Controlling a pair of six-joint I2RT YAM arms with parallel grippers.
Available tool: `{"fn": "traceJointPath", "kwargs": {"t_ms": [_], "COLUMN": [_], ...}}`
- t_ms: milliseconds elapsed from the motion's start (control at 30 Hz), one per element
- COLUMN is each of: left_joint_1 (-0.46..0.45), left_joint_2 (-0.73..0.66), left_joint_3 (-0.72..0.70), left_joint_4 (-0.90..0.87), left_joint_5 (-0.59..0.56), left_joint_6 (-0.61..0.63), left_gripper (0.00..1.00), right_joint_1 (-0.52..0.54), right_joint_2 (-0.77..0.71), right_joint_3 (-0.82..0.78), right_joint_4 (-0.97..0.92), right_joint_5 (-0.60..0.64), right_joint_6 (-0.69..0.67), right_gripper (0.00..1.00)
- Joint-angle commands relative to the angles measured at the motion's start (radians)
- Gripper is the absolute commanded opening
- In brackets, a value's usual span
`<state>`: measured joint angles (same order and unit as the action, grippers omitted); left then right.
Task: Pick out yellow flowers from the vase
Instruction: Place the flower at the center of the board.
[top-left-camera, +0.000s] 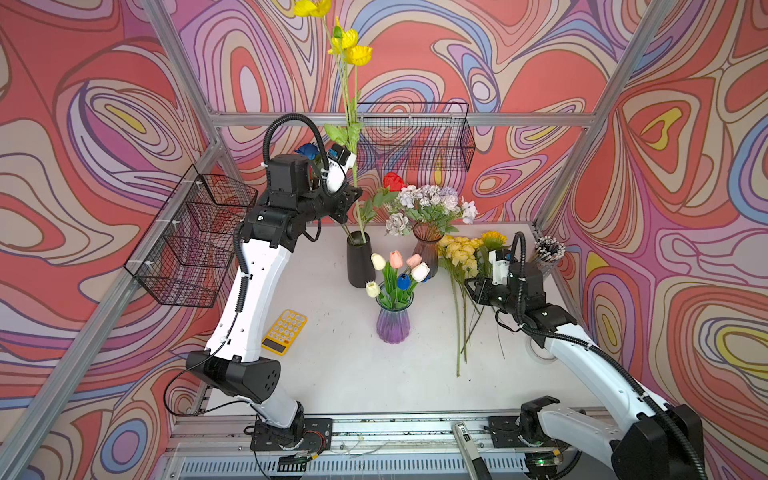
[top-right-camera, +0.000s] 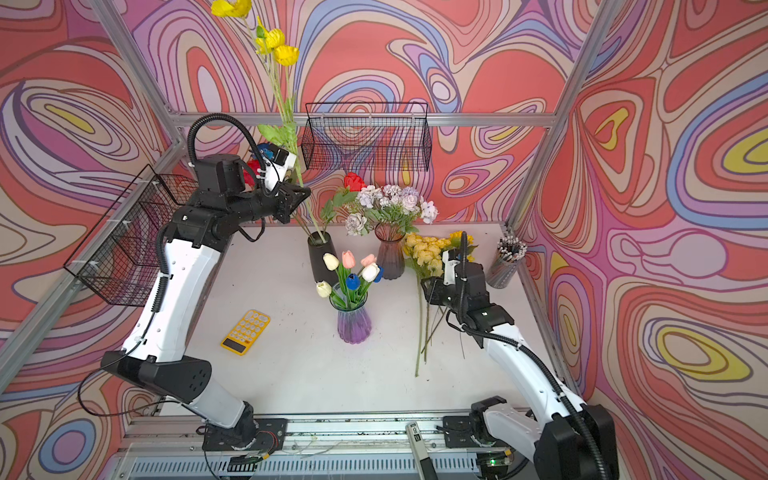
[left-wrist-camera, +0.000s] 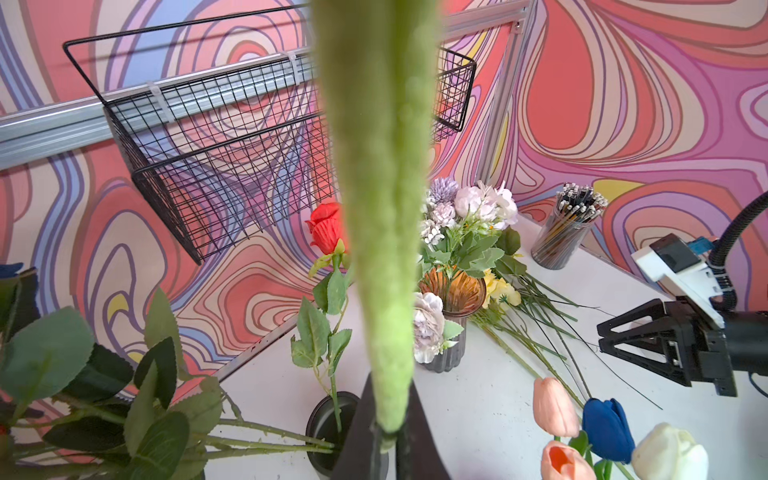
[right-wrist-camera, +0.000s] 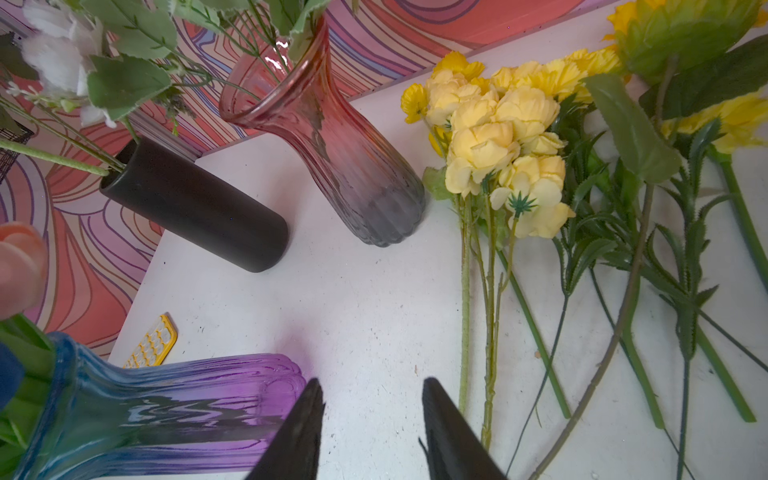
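Note:
A tall yellow flower (top-left-camera: 352, 49) on a fuzzy green stem (left-wrist-camera: 382, 216) rises out of the black vase (top-left-camera: 360, 262). My left gripper (top-left-camera: 355, 193) is shut on that stem well above the vase mouth, and the stem sits pinched between the jaws in the left wrist view. The stem's lower end still reaches into the black vase (top-right-camera: 322, 259), beside a red rose (top-left-camera: 392, 181). More yellow flowers (top-left-camera: 460, 249) lie in a pile on the table at the right. My right gripper (right-wrist-camera: 370, 386) hovers open and empty above their stems (right-wrist-camera: 490, 316).
A purple vase (top-left-camera: 393, 322) of white, pink and blue tulips stands mid-table. A pink-grey vase (top-left-camera: 427, 251) holds pale blooms. A yellow calculator (top-left-camera: 285, 332) lies at the left. Wire baskets (top-left-camera: 415, 139) (top-left-camera: 195, 241) hang on the back and left frame. A pen cup (top-left-camera: 547, 254) is at the far right.

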<state>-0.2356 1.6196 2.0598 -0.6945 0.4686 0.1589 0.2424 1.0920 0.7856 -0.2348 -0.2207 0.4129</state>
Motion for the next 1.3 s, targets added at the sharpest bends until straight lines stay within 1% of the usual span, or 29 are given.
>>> {"fn": "traceJointPath", "kwargs": {"t_ms": [0,167,367,600,700,833,933,1000,1067,1200,1267], "left_joint_1": [0.002,0.002,0.002,0.002,0.002,0.001,-0.004,-0.016,-0.04,-0.103,-0.129], "left_joint_2": [-0.018,-0.038,-0.063,-0.095,-0.098,-0.077,-0.063,-0.067,-0.064,-0.033,-0.016], "left_joint_3": [0.029,0.064,0.083,0.085,0.089,0.083,0.042,-0.01,-0.039,-0.027,-0.029], "left_joint_4": [-0.029,-0.049,-0.089,-0.073,-0.054,0.001,0.066,0.146,0.192,0.2,0.237], "left_joint_5": [-0.036,-0.044,-0.026,0.002,0.064,0.198,0.279,0.327,0.35,0.364,0.392], "left_joint_6": [-0.039,-0.065,-0.075,-0.109,-0.151,-0.25,-0.293,-0.326,-0.329,-0.299,-0.323], "left_gripper": [0.0,0.0,0.0,0.0,0.0,0.0,0.0,0.0,0.0,0.0,0.0], "right_joint_1": [-0.002,-0.001,-0.001,-0.002,-0.002,-0.001,0.002,0.013,0.025,0.056,0.083], "right_joint_2": [-0.028,-0.051,-0.073,-0.067,-0.05,-0.009,0.039,0.072,0.097,0.152,0.177], "right_joint_3": [0.003,0.008,0.033,0.098,0.137,0.209,0.283,0.327,0.366,0.443,0.48], "right_joint_4": [0.03,0.057,0.074,0.074,0.071,0.077,0.084,0.091,0.107,0.129,0.128], "right_joint_5": [-0.021,-0.066,-0.14,-0.251,-0.315,-0.424,-0.529,-0.568,-0.6,-0.672,-0.684], "right_joint_6": [-0.001,-0.021,-0.067,-0.125,-0.148,-0.179,-0.19,-0.196,-0.203,-0.207,-0.219], "right_gripper": [0.41,0.41,0.41,0.41,0.41,0.41,0.43,0.44,0.44,0.45,0.46]}}
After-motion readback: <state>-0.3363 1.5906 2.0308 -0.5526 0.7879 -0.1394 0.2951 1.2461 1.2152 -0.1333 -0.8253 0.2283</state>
